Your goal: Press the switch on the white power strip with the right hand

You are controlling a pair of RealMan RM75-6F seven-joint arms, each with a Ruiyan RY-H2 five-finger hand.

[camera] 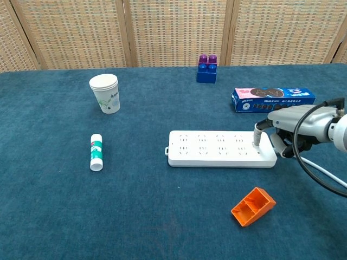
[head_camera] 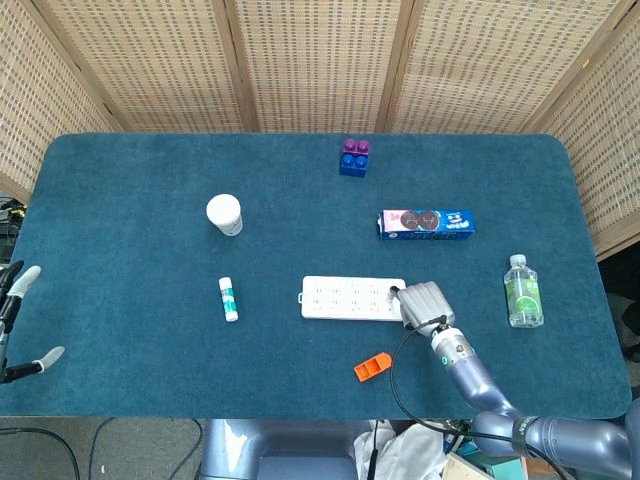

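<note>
The white power strip (head_camera: 350, 297) (camera: 217, 147) lies flat near the table's front centre, its long side running left to right. My right hand (head_camera: 422, 303) (camera: 293, 122) is at the strip's right end, fingers curled in. One fingertip (camera: 257, 138) points down and touches the strip's top there. The switch itself is hidden under that finger. My left hand (head_camera: 22, 283) shows only at the far left edge of the head view, off the table, fingers apart and holding nothing.
A paper cup (head_camera: 224, 214) stands and a glue stick (head_camera: 228, 298) lies left of the strip. An orange plastic piece (head_camera: 371, 367) lies in front of it. A blue cookie box (head_camera: 427, 222), a water bottle (head_camera: 522, 291) and stacked toy blocks (head_camera: 354, 157) sit behind and to the right.
</note>
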